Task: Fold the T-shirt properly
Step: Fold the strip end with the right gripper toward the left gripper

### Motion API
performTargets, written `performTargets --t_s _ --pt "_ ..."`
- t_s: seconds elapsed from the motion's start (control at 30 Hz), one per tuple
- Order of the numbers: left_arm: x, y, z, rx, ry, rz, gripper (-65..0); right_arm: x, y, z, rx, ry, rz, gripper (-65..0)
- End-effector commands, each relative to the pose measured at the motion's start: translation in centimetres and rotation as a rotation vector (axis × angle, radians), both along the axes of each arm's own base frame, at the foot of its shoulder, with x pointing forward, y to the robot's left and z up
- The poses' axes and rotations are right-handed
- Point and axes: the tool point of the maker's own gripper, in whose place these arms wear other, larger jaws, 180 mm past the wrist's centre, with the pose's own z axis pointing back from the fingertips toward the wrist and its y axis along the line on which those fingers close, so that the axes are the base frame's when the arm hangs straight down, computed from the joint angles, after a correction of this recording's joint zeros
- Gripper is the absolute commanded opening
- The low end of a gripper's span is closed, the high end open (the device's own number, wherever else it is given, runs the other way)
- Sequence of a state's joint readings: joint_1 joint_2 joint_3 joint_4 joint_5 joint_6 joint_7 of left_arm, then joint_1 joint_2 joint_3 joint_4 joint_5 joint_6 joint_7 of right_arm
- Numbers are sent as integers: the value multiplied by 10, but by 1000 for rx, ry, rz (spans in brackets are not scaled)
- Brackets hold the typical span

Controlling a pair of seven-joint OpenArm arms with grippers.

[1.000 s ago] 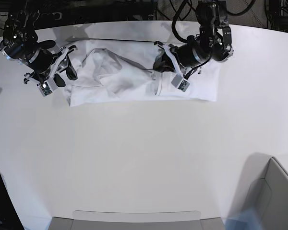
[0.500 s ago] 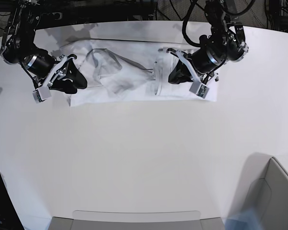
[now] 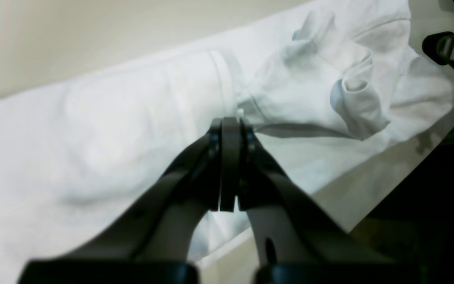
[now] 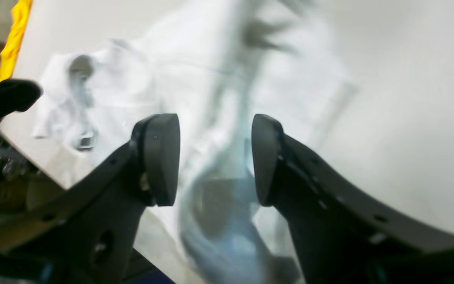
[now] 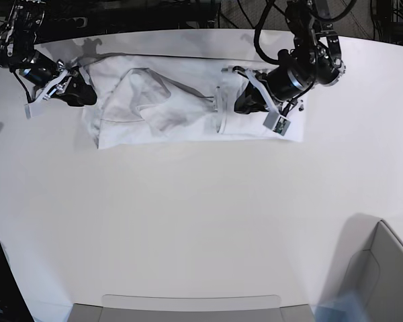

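Note:
The white T-shirt [image 5: 181, 100] lies wrinkled in a long band across the far side of the table, with a raised fold left of its middle. My left gripper [image 5: 238, 104] hangs over its right part. In the left wrist view this gripper [image 3: 229, 122] is shut, its tips beside a hem of the T-shirt [image 3: 112, 130], and I see no cloth between the fingers. My right gripper [image 5: 79, 95] stands at the shirt's left end. In the right wrist view it [image 4: 211, 157] is open, with the blurred T-shirt [image 4: 195, 86] beyond its fingers [image 4: 160, 157].
A grey bin [image 5: 383, 275] stands at the front right corner and a grey tray [image 5: 188, 305] at the front edge. Dark cables and frame run behind the table's far edge [image 5: 188, 30]. Something yellow [image 4: 18, 31] shows past the table in the right wrist view.
My right arm has drawn back to the left and away from the shirt's left end, its jaws a little wider. The left arm shifted right and then held, still shut.

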State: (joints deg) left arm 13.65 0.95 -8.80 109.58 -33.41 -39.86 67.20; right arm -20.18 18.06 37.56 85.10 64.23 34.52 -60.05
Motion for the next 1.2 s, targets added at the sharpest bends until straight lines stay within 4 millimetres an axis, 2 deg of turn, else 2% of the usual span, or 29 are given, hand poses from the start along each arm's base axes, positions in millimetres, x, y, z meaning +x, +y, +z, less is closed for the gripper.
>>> performTargets --t_s 0.0,0.1,0.17,0.3,0.43,0.53,0.63,0.83,0.97,1.03,1.17 --pt "6 -3 10 -28 -40 5 -650 5 -10 7 -22 -31 -9 -354" --pt "6 -3 10 -28 -40 4 -650 -4 -21 -14 -94 42 -15 -354" --pt "7 -3 11 -28 -43 4 -650 -9 -19 -26 -105 80 -15 -354" --pt "7 -3 11 -28 -43 4 -650 -3 -13 -32 -99 96 -37 -354" --pt "5 -3 9 -29 -35 4 -650 7 -2 -36 -36 114 -99 -354" --pt "5 -3 8 -28 -32 6 -650 10 19 -41 6 151 -31 -354" --pt "0 -3 5 -28 -18 4 -650 9 30 -38 64 160 -4 -354" --pt "-2 -3 4 -28 -14 4 -650 22 38 -30 89 123 -1 -354" --pt "-2 -3 4 -28 -14 4 -650 32 64 -28 102 106 75 -354" --pt "-2 -4 4 -30 -14 5 -650 41 84 -23 120 76 112 -354" --pt "-2 -4 4 -29 -12 4 -650 49 114 -27 83 54 194 -354"
